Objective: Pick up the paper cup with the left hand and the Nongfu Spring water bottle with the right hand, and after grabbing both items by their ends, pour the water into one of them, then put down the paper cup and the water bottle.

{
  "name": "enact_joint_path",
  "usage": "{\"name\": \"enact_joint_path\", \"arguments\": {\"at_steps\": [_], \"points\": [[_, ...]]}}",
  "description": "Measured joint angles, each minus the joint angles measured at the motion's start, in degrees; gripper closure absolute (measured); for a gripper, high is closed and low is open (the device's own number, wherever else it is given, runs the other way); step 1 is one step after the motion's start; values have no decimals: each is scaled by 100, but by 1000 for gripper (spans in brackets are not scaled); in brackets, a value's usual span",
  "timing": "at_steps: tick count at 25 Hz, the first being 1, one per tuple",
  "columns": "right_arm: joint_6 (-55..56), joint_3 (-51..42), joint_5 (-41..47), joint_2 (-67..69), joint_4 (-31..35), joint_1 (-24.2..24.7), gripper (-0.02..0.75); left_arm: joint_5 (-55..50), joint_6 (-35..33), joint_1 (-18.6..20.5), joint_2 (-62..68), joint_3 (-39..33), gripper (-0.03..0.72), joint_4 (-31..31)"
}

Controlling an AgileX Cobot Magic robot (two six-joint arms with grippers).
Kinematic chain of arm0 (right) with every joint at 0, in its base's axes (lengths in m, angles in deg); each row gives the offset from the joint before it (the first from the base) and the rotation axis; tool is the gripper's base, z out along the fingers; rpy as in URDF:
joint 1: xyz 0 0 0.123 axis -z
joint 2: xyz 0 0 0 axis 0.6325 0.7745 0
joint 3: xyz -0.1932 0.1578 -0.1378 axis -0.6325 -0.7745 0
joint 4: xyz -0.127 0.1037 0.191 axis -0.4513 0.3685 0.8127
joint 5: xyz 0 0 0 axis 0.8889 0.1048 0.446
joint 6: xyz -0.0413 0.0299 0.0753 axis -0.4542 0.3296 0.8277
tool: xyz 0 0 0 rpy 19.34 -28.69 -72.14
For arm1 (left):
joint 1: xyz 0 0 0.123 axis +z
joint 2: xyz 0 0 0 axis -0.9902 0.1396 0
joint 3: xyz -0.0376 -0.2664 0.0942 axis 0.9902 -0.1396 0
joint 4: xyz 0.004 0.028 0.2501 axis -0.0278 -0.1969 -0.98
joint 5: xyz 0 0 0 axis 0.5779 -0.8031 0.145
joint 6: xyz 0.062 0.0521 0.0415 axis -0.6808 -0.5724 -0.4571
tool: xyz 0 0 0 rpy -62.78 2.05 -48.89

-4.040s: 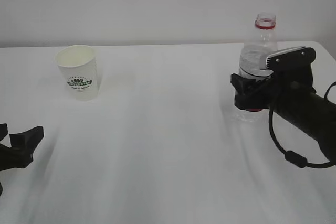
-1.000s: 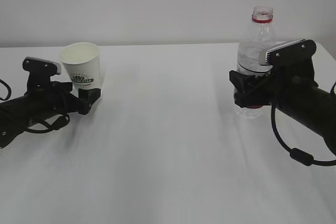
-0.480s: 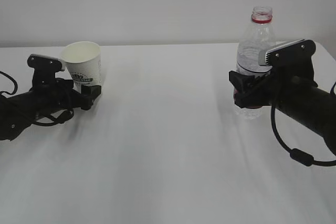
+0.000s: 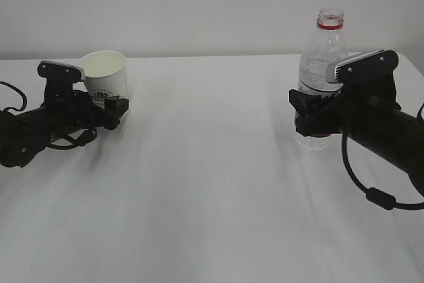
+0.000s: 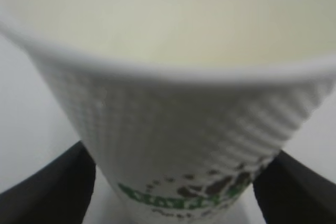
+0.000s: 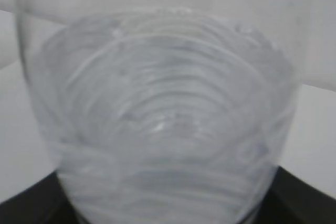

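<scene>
left gripper point(image 4: 114, 112): wide open around cup point(image 4: 106, 79) | right gripper point(image 4: 306, 116): clamped on bottle point(image 4: 322, 64) | table point(image 4: 212, 190) bare between

The exterior view looks across the table point(image 4: 212, 183) from the front, a bit above it. The left wrist view sits very close to the cup point(image 5: 173, 150). The right wrist view sits very close to the bottle point(image 6: 163, 129). The exterior view shows both.
</scene>
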Motion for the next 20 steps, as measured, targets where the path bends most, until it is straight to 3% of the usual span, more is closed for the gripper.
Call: {"name": "enact_joint_path", "arguments": {"at_steps": [20], "points": [[0, 0, 0, 0, 0, 0, 229, -46, -8, 0, 442, 728, 6, 13]]}}
